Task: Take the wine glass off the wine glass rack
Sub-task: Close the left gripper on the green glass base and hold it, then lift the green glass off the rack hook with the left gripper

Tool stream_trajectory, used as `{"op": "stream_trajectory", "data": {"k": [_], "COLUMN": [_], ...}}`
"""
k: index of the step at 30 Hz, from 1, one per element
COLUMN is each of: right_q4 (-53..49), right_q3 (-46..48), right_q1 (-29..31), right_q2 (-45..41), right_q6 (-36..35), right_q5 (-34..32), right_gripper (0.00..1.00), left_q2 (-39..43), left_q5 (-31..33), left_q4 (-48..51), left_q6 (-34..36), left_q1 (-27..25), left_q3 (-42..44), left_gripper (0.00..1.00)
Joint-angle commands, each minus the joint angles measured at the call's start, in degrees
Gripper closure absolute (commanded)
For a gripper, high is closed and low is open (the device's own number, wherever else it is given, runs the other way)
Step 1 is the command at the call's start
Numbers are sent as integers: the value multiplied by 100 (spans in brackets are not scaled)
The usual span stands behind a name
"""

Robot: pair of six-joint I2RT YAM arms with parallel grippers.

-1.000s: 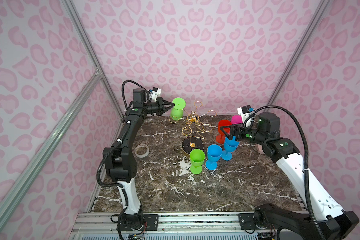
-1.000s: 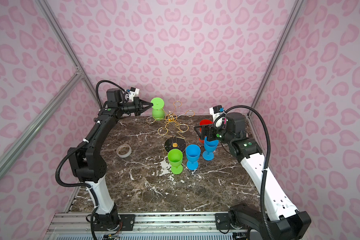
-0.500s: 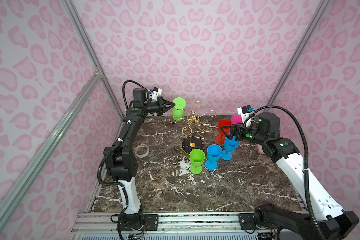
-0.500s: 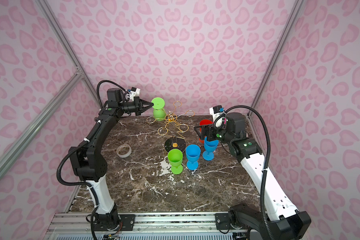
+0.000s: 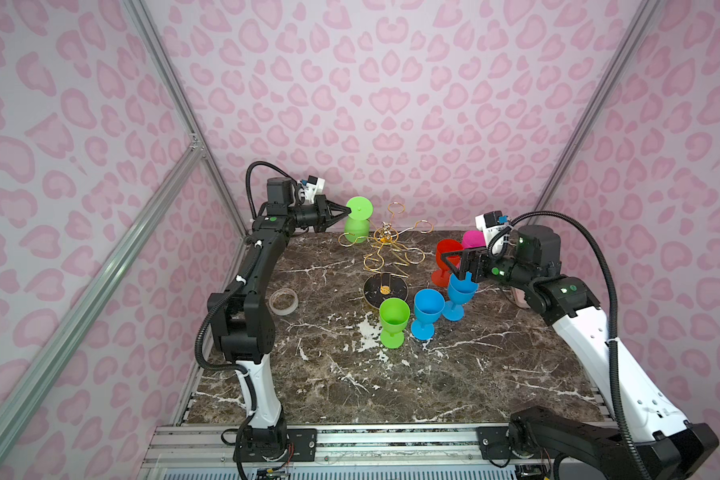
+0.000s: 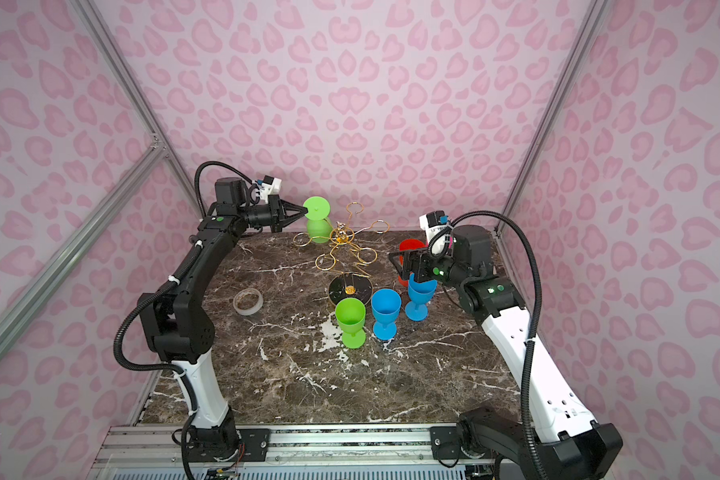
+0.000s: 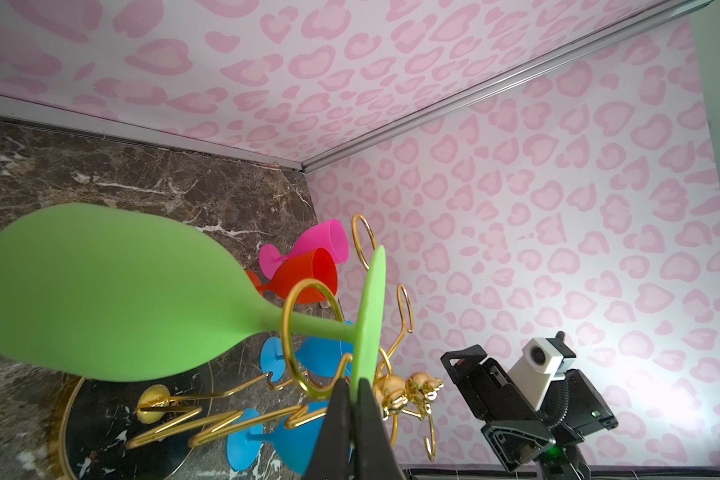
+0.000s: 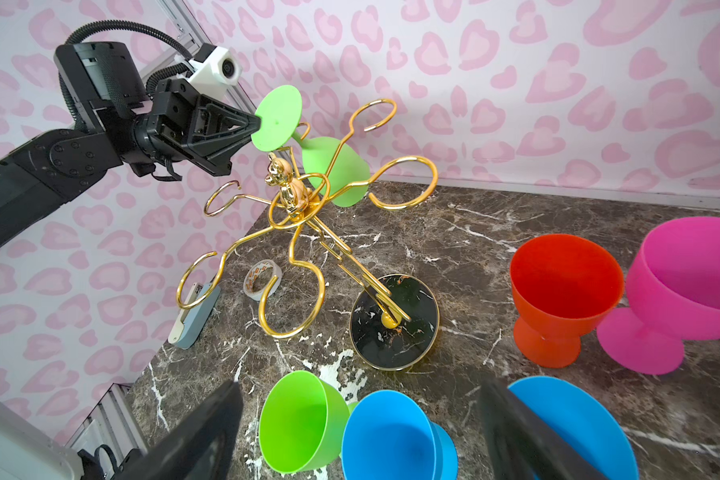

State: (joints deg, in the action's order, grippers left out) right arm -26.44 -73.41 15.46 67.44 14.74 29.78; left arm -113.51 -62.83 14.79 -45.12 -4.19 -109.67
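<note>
Six glasses were in view. One, the green wine glass [image 5: 356, 229], hung upside down with its stem through a rear-left loop of the wine glass rack [image 5: 376, 286], close to the back wall. Only that one of the rack's six gold loops carried anything. The left gripper [image 5: 347, 211] was closed tight on the rim of the wine glass's flat foot, which the left wrist view showed edge-on between the fingertips. Five more stood upright on the counter [image 5: 391, 386]. A green glass [image 5: 393, 318], a blue glass [image 5: 428, 307] and a second blue glass [image 5: 458, 296] formed a row just in front and to the right of the rack's round black base. A red glass [image 5: 445, 254] and a pink glass [image 5: 472, 239] stood behind them toward the right edge. The right gripper [image 5: 456, 268] hovered with jaws spread wide and nothing held, its lower finger at the second blue glass's rim; whether it touched could not be told. One tape roll [image 5: 283, 301] lay near the left edge. The front half of the counter was open marble.
</note>
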Motion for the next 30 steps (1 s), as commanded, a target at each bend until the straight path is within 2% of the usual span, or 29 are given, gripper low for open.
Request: {"op": "stream_trajectory", "data": {"k": [1, 30], "right_q4": [95, 99], "right_q3": [29, 32], "right_q1": [1, 3], "right_q2": [-18, -69], "right_q6": [-21, -15], "right_q5": [2, 19], "right_gripper": [10, 10], "left_q2": [84, 69], "left_q5": [-138, -160], "left_q4": [-125, -97], "left_q6": [87, 84], "left_q1": [1, -212], "left_q3": [7, -14], "left_gripper": [97, 97]}}
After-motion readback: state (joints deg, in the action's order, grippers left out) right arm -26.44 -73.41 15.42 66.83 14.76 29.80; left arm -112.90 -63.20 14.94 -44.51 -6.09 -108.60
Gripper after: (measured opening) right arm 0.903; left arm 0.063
